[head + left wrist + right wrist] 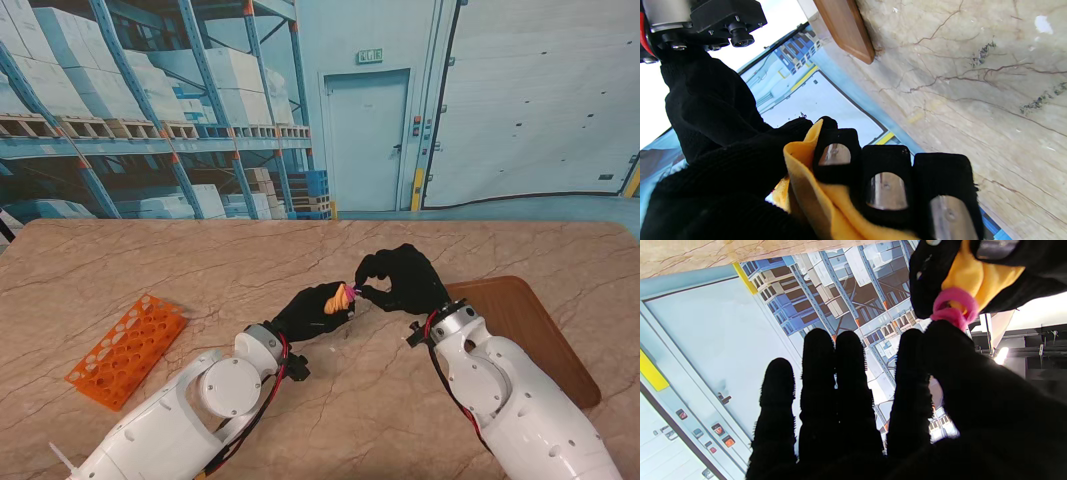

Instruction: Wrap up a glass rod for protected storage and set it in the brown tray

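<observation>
The left hand [312, 310] is closed around one yellow cloth bundle [343, 297]. The right hand [402, 278] pinches one pink band [953, 308] on it. One brown tray [530, 330] and one orange rack [128, 349] lie on the table.

A beige marble-patterned table [200, 270] with thin brown veins fills the nearer part of the stand's view. Two things lie directly on it. A brown tray [530, 325], flat and rectangular with rounded corners, rests toward the table's right side. An orange test-tube rack [127, 350], full of round holes, lies well apart to the left of the tray, at an angle.
</observation>
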Controlling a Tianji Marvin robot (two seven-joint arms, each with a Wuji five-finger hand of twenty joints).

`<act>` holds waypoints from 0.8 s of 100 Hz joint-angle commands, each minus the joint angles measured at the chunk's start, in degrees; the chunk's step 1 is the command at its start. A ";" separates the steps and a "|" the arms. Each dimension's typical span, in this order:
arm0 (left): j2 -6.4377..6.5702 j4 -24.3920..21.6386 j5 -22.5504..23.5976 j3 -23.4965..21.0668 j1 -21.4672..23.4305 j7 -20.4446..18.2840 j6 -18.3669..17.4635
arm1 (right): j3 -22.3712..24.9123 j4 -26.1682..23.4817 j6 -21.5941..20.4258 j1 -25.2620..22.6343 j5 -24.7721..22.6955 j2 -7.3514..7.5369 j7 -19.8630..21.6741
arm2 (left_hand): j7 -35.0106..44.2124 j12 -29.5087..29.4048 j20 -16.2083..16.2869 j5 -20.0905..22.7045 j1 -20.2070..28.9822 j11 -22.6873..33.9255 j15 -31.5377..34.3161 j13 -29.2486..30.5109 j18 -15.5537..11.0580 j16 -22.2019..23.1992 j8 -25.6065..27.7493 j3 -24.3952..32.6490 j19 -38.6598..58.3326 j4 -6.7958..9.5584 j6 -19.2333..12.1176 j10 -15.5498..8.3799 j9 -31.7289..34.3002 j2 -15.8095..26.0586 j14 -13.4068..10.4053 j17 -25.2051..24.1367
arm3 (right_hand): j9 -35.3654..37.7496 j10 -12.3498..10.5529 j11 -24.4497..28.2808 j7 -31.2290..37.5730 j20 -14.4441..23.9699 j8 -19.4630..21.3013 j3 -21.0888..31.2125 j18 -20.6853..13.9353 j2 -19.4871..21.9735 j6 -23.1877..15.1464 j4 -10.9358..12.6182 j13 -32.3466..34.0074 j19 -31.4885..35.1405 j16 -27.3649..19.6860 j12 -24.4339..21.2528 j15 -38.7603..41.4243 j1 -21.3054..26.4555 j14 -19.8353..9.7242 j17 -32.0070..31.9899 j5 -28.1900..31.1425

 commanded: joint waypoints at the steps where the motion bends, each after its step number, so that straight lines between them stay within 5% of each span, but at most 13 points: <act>1: 0.08 0.17 0.68 0.32 0.13 -0.44 -0.74 | -0.36 -0.28 -0.85 0.20 -0.39 -0.28 0.24 | 2.88 0.55 2.91 1.10 0.97 3.63 6.30 2.17 -2.30 -0.34 0.85 1.69 14.68 1.63 0.31 -1.84 4.26 -0.36 0.42 1.20 | -1.23 -0.53 1.03 2.22 -0.57 0.56 1.79 -0.59 3.68 -1.84 0.30 -1.92 0.69 0.09 0.37 0.03 3.43 -2.24 -0.59 -0.34; 41: 0.48 -0.42 0.67 0.26 0.17 -1.82 0.03 | -2.42 0.43 -1.74 1.31 -0.24 0.09 2.55 | 3.26 0.04 4.61 0.82 1.53 4.77 7.62 2.15 -1.63 -0.55 0.31 1.67 14.68 1.81 1.18 -1.99 5.63 -0.32 -0.20 1.17 | -4.62 -0.25 0.36 1.70 -0.21 -0.14 6.35 -0.61 -4.58 -1.35 1.24 -3.23 -0.73 0.26 1.76 -1.22 -3.89 -2.30 -0.93 -3.85; 57: 0.26 -0.22 0.96 0.30 0.22 -0.96 -0.04 | -2.70 0.41 -0.77 1.20 -1.29 0.18 2.03 | 2.86 -0.04 4.35 0.06 1.95 4.52 7.71 2.13 -1.77 -0.79 0.03 0.48 14.68 1.63 1.05 -1.77 4.49 0.48 -0.12 1.20 | -6.26 0.41 0.02 0.91 0.11 0.00 3.66 -0.50 -3.88 -0.97 2.16 -4.02 -1.11 0.46 1.93 -1.24 -5.79 -1.93 -1.20 -6.21; 68: -0.13 0.00 1.13 0.21 0.39 0.52 -0.20 | -1.82 -0.66 0.27 -0.02 -0.27 -0.20 1.18 | 1.10 0.54 0.56 -1.77 3.41 2.88 5.30 2.11 -1.89 -1.48 -0.12 -3.33 14.68 1.24 0.35 -1.09 1.16 2.48 0.83 1.05 | -7.94 0.64 -0.08 -1.50 0.46 0.85 2.70 -0.78 -2.94 -0.38 3.23 -4.79 -1.29 0.64 1.99 -1.07 -7.13 -1.88 -1.41 -8.42; 80: -0.43 0.45 1.33 0.16 0.40 1.74 -1.02 | -0.33 -2.72 1.66 -2.24 1.88 -0.80 0.20 | -0.49 1.21 -8.65 -3.41 4.61 0.60 -0.19 2.13 -0.05 -1.41 -0.65 -7.06 14.68 0.46 -0.68 -1.01 -2.04 4.16 2.33 0.41 | -9.08 0.84 -0.41 -3.34 0.64 1.08 2.57 -0.86 -2.12 0.34 3.69 -5.11 -1.41 0.65 1.88 -1.12 -8.00 -1.74 -1.64 -9.64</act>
